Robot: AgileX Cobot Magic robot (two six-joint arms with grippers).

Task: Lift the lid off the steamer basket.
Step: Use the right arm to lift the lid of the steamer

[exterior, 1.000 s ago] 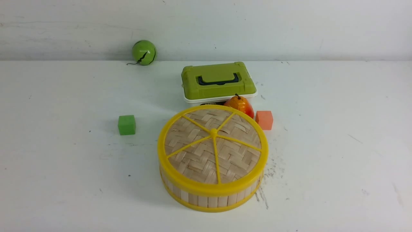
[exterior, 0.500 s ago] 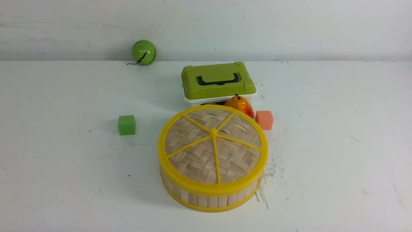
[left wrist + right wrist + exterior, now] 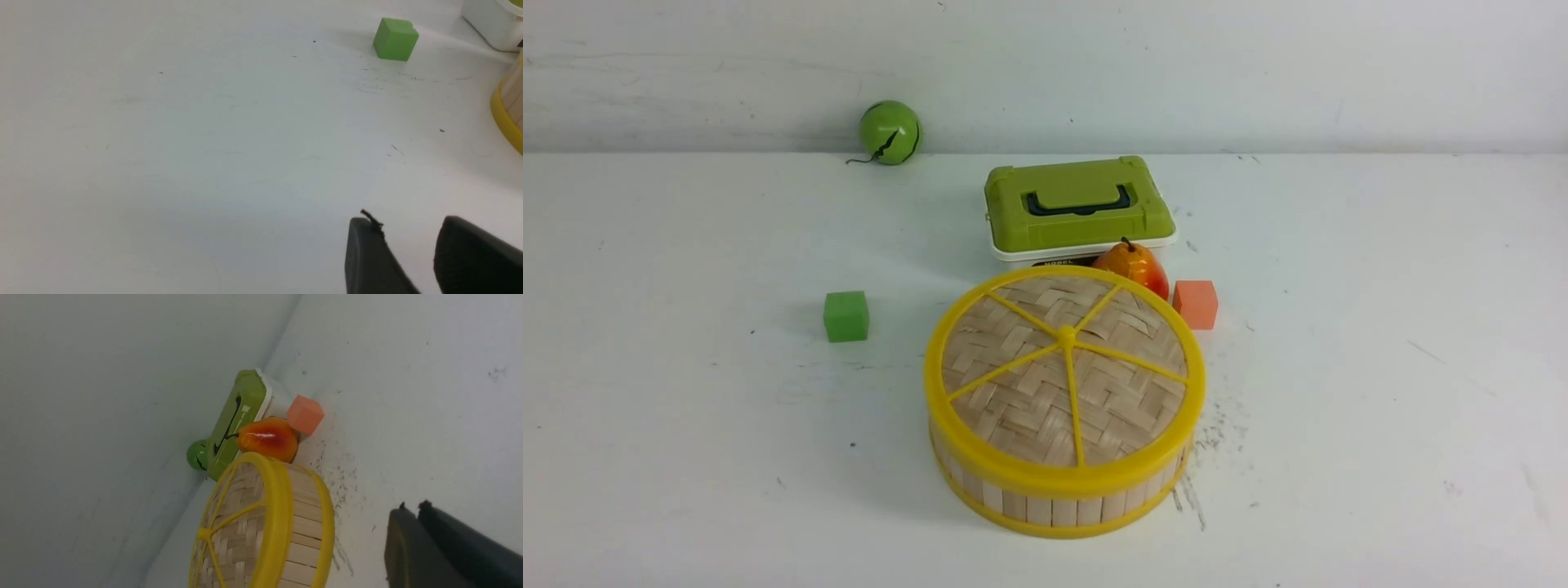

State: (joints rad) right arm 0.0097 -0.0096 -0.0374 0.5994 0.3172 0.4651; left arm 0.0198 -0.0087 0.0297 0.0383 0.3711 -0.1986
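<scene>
The lid (image 3: 1064, 371), a woven bamboo disc with a yellow rim and spokes meeting at a centre knob, sits on the steamer basket (image 3: 1062, 508) at the table's front middle. Both also show in the right wrist view: the lid (image 3: 237, 531) and the basket's slat wall (image 3: 304, 547). Neither arm shows in the front view. My left gripper (image 3: 404, 226) is open and empty above bare table, left of the basket (image 3: 508, 110). My right gripper (image 3: 412, 508) is shut and empty, apart from the basket on its right side.
A green-and-white box (image 3: 1078, 208) stands behind the basket, with an orange-red pear (image 3: 1131, 265) and an orange cube (image 3: 1195, 304) close by. A green cube (image 3: 845, 316) lies left. A green ball (image 3: 889, 132) rests at the back wall.
The whole front view has shifted a hair to the right; nothing on the table has moved.
</scene>
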